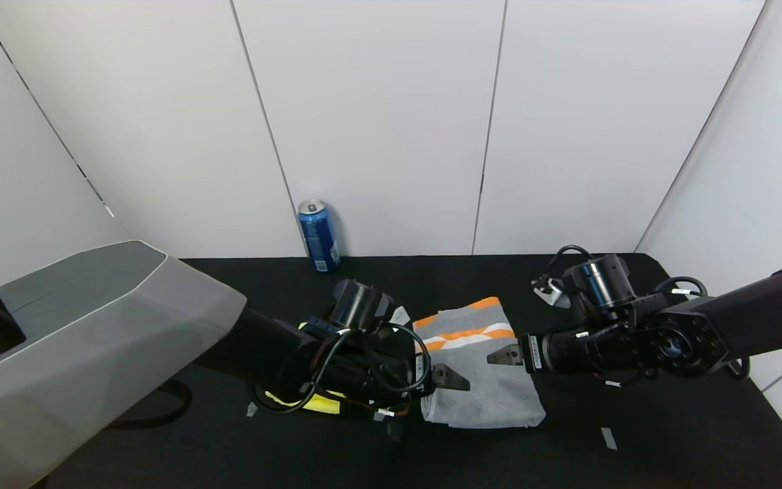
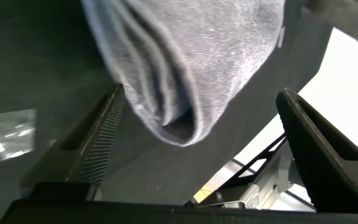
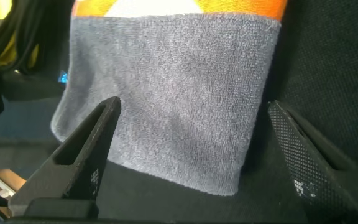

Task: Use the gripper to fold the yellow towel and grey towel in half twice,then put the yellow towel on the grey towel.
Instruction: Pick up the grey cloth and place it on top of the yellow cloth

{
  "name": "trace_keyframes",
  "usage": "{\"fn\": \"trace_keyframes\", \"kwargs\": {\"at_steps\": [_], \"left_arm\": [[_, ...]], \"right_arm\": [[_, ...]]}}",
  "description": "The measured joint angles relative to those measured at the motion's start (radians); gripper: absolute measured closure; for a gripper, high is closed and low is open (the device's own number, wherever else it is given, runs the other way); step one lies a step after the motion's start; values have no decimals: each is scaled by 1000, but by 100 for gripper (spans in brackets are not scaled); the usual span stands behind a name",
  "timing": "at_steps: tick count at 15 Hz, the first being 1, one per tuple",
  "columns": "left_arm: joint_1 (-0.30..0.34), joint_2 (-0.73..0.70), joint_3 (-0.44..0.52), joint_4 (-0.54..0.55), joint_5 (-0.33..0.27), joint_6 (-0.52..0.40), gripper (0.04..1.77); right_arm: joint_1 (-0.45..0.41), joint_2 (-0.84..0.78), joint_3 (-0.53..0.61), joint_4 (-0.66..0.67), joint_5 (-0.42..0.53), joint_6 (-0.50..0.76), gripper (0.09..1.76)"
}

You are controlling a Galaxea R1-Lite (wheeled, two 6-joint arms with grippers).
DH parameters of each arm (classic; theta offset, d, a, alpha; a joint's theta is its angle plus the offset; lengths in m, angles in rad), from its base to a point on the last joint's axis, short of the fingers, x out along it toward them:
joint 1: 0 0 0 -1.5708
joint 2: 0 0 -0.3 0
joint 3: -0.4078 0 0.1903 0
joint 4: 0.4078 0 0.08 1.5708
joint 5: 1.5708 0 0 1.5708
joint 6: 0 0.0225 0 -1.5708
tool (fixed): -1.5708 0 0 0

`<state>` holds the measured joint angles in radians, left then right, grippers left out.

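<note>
Black cloth-covered table (image 1: 669,435) carries all items. Nearest to the robot: a small grey tape scrap (image 1: 608,438) on the right part of the table, and another small scrap (image 1: 251,409) on the left part.

The bright yellow microfibre towel (image 1: 320,403) lies on the table under the left arm; only a strip of it shows below the arm's cables, fold state cannot be told.

The grey terry towel with an orange-and-white patterned band (image 1: 482,380) lies folded near table centre, just right of the yellow towel. Patterned band is at its far end; stacked layers show at the near left corner in the left wrist view (image 2: 191,68).

Left gripper (image 1: 450,377): low over the near left corner of the grey towel, fingers (image 2: 86,149) spread wide apart, nothing clamped. The folded corner sits between and ahead of the fingers; contact cannot be told.

Right gripper (image 1: 504,355): at the right edge of the grey towel, about mid-length, pointing toward the left gripper. Fingers (image 3: 82,158) wide apart, holding nothing. In the right wrist view the towel (image 3: 173,93) spans the gap between them; whether the tips touch the fabric cannot be told.

Farthest: a blue drinks can (image 1: 318,236), upright at the back edge of the table against the white panelled wall (image 1: 377,102), well apart from both towels.
</note>
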<state>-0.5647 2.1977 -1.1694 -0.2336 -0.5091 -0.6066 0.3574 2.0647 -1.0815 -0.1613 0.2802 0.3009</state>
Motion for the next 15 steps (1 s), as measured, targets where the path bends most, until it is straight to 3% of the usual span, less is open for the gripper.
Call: {"fn": "trace_keyframes", "kwargs": {"at_steps": [6,15], "left_arm": [[-57,40,-59,2,8,-7,9],[-70,65,-61,1,11,-9,9]], "right_arm": [[-13,23,0,-36,0,5,14],[3,60,1,-59,9,34,14]]}}
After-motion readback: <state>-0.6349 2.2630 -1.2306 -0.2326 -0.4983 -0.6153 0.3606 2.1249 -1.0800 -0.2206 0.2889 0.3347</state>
